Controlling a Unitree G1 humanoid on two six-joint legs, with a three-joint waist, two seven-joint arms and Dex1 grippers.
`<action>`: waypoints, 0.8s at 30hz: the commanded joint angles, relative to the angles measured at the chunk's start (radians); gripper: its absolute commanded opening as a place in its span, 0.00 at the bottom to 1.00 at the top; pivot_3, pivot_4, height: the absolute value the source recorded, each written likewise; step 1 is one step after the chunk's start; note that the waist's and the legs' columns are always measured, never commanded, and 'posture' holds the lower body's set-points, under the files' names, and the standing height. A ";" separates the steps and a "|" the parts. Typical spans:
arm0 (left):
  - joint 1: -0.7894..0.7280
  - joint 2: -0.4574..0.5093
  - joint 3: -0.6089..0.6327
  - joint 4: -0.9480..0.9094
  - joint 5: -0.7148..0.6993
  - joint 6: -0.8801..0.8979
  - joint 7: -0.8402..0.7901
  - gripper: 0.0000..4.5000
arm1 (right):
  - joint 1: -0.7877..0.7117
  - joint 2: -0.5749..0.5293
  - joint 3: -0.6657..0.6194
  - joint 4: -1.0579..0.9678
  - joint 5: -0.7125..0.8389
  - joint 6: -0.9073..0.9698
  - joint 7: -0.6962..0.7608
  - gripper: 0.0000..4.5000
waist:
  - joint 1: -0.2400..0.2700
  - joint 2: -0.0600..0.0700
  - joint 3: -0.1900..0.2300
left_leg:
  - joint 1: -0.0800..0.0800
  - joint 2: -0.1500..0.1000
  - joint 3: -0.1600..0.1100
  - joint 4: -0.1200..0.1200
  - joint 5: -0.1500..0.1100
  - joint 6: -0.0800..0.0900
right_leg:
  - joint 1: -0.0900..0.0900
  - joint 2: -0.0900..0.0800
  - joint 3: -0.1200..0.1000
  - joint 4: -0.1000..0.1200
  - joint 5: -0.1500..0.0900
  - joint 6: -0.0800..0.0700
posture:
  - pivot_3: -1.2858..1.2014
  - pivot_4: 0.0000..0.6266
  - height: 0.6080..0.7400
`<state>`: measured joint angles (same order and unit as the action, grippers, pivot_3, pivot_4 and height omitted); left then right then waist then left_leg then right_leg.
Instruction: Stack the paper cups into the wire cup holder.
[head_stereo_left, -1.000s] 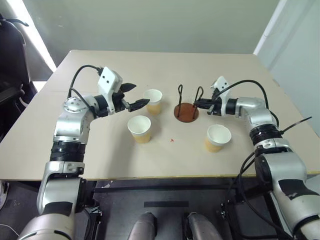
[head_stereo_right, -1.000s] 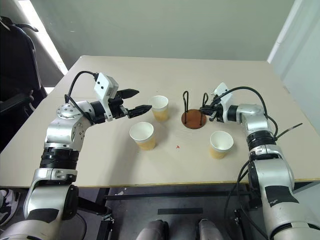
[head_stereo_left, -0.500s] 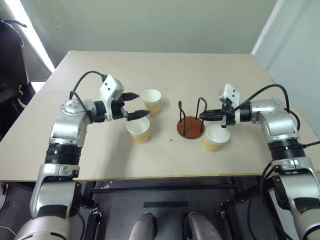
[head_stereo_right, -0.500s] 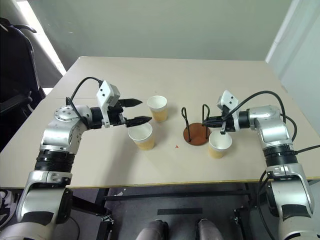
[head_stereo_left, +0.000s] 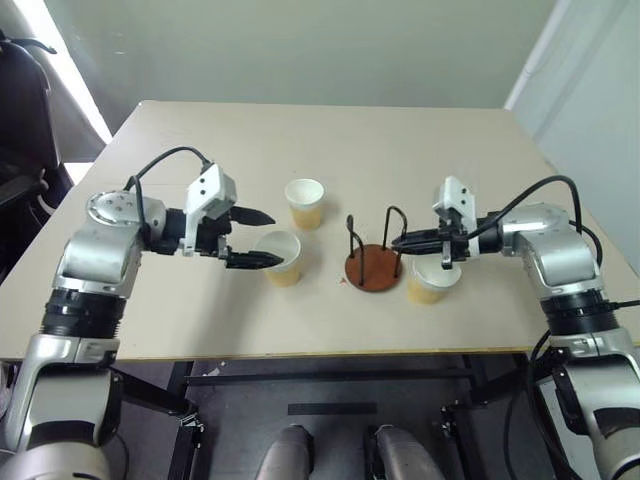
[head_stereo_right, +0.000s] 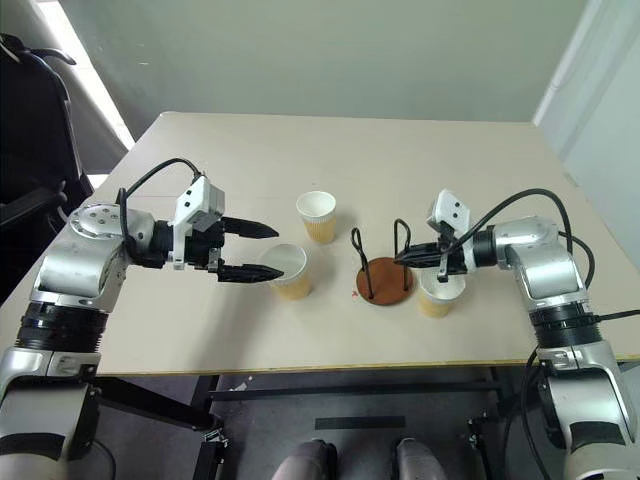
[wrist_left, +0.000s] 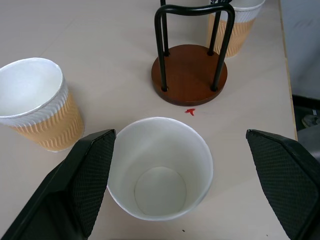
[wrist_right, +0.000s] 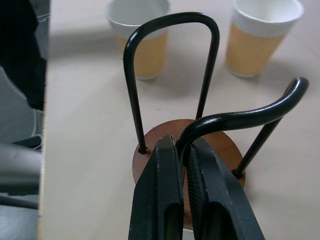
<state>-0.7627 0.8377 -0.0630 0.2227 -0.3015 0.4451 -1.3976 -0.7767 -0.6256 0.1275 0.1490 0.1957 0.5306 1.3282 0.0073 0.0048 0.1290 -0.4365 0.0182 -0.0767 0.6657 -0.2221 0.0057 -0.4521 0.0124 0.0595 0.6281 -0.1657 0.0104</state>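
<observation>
- Bench (head_stereo_left: 420, 140): a pale beige rectangular top carrying all the task's things.
- Wire cup holder (head_stereo_left: 372, 268): a round reddish-brown disc base with two thin black wire loops standing upright, near the middle of the bench, between the two arms; it holds no cup.
- Right pincer (wrist_right: 184, 150): its two black fingers are pressed together on an upright leg of the wire loop nearer the right arm, pinching the wire.
- Left pincer (head_stereo_left: 255, 238): its fingers are spread wide, one on either side of the nearest cup's rim; from the left wrist view both fingers (wrist_left: 85, 180) stand apart from the cup wall.
- Nearest paper cup (wrist_left: 159, 167): a tapered cup, white inside and pale yellow-tan outside, upright on the bench to the left of the holder.
- Second paper cup (head_stereo_left: 304, 202): alike, upright, farther back on the bench and beyond the left pincer.
- Third paper cup (head_stereo_left: 431, 282): alike, upright, just beside the holder's base on its right, below the right pincer.
- Small red mark (wrist_left: 190, 111): on the bench top between the nearest cup and the holder's base.
</observation>
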 joint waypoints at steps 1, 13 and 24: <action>-0.020 0.021 0.004 -0.040 -0.010 0.005 -0.020 1.00 | 0.008 -0.018 -0.013 -0.089 0.049 0.034 -0.005 0.01 | 0.000 0.000 0.000 | 0.000 0.000 0.000 0.000 0.000 0.000 | 0.000 0.000 0.000 0.000 0.000 0.000 | 0.52 0.24 1.00; -0.012 0.014 0.002 -0.066 -0.017 0.025 -0.023 1.00 | 0.049 0.008 0.000 -0.133 0.075 0.066 -0.087 0.01 | -0.001 0.000 0.000 | 0.000 0.000 0.000 0.000 0.000 0.000 | 0.000 0.000 0.000 0.000 -0.001 -0.001 | 0.52 0.24 1.00; -0.005 0.021 0.004 -0.071 -0.015 0.029 -0.017 1.00 | 0.049 0.025 0.022 -0.112 0.071 0.042 -0.110 0.01 | -0.001 0.000 0.000 | 0.000 0.001 0.000 0.000 0.000 0.000 | 0.000 0.000 0.000 0.000 0.000 0.000 | 0.52 0.24 1.00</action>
<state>-0.7624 0.8453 -0.0727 0.1916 -0.3034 0.4682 -1.4154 -0.7155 -0.6014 0.1537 0.0528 0.2530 0.5928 1.2233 0.0064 0.0047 0.1290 -0.4363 0.0187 -0.0767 0.6659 -0.2220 0.0058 -0.4521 0.0127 0.0596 0.6282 -0.1655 0.0109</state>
